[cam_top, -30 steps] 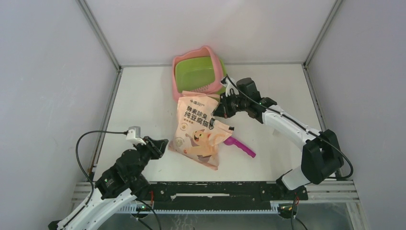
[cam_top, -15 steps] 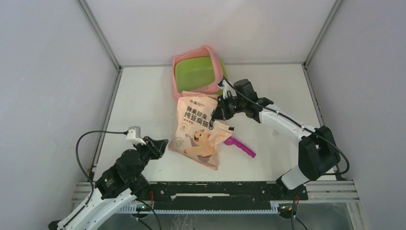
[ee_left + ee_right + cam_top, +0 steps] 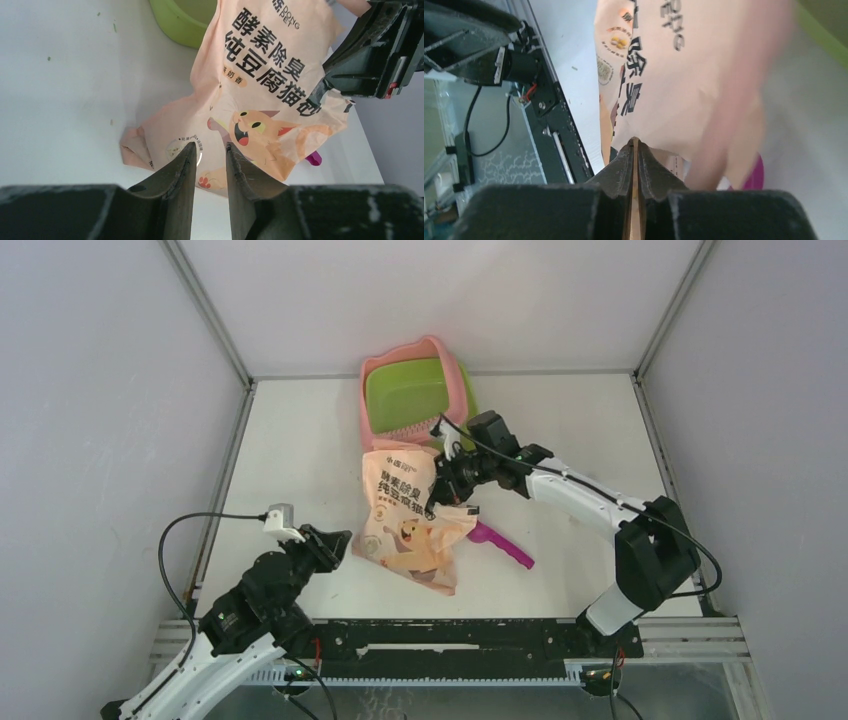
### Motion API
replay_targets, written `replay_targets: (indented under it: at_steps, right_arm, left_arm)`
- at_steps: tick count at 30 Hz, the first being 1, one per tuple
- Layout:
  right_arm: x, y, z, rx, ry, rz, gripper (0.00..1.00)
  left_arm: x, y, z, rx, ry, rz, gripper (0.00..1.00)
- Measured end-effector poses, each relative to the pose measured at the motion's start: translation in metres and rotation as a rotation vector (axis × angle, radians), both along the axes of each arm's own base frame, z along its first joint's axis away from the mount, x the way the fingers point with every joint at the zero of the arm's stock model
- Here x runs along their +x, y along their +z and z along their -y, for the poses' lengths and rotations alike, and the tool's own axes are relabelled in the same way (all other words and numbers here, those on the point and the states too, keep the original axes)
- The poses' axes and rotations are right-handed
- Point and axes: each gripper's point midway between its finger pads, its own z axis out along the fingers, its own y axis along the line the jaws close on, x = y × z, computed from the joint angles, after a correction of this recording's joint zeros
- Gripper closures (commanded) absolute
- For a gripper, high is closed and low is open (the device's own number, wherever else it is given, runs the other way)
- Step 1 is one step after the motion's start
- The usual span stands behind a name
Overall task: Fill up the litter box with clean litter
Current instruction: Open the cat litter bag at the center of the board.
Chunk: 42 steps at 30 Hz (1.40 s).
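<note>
The litter box (image 3: 385, 392), pink rim and lime-green basin, stands at the back of the table; its green wall shows in the left wrist view (image 3: 175, 22). A peach-pink printed bag (image 3: 410, 512) lies in front of it, its top end lifted near the box. My right gripper (image 3: 438, 498) is shut on the bag's right edge; in the right wrist view the fingers (image 3: 634, 150) pinch a thin fold of the bag (image 3: 684, 75). My left gripper (image 3: 340, 540) is open and empty just left of the bag's lower corner (image 3: 250, 100). A few litter granules show on the table.
A magenta scoop (image 3: 503, 545) lies on the table right of the bag, partly under it, and shows in the right wrist view (image 3: 754, 175). Grey walls close in the table. The black rail (image 3: 450, 635) runs along the near edge.
My right gripper has moved left and toward the near side with the bag's edge, pulling the bag's top left and crumpling it. The left arm has not moved.
</note>
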Motion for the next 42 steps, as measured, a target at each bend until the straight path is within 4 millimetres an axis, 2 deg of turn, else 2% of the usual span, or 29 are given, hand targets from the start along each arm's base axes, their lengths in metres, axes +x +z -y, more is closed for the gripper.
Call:
replay_targets:
  at_steps: [6, 10, 17, 23, 29, 33, 38, 42]
  right_arm:
    - [-0.034, -0.006, -0.019, -0.062, 0.12, 0.038, 0.69]
    - [-0.058, -0.006, -0.022, -0.092, 0.187, 0.052, 0.65]
    - [-0.094, 0.006, -0.015, -0.117, 0.265, 0.053, 0.57]
    - [-0.125, 0.014, -0.02, -0.118, 0.334, 0.068, 0.56]
    - [-0.129, -0.001, -0.025, -0.215, 0.287, 0.127, 0.6]
    - [-0.126, -0.015, -0.03, -0.287, 0.242, 0.168, 0.69]
    - [-0.118, -0.021, -0.03, -0.351, 0.158, 0.233, 0.49]
    - [-0.115, -0.023, -0.029, -0.383, 0.122, 0.269, 0.48]
  left_arm:
    - [0.0, 0.0, 0.0, 0.005, -0.002, 0.003, 0.68]
    - [0.0, 0.001, 0.0, 0.001, -0.002, 0.008, 0.68]
    - [-0.001, 0.004, 0.0, -0.013, -0.006, 0.019, 0.68]
    - [-0.002, 0.008, -0.001, -0.028, -0.007, 0.032, 0.68]
    - [-0.003, 0.009, -0.001, -0.033, -0.008, 0.036, 0.68]
    - [-0.003, 0.009, -0.001, -0.034, -0.009, 0.036, 0.68]
    - [-0.003, 0.009, -0.001, -0.033, -0.008, 0.036, 0.68]
    - [-0.003, 0.009, -0.001, -0.034, -0.008, 0.036, 0.68]
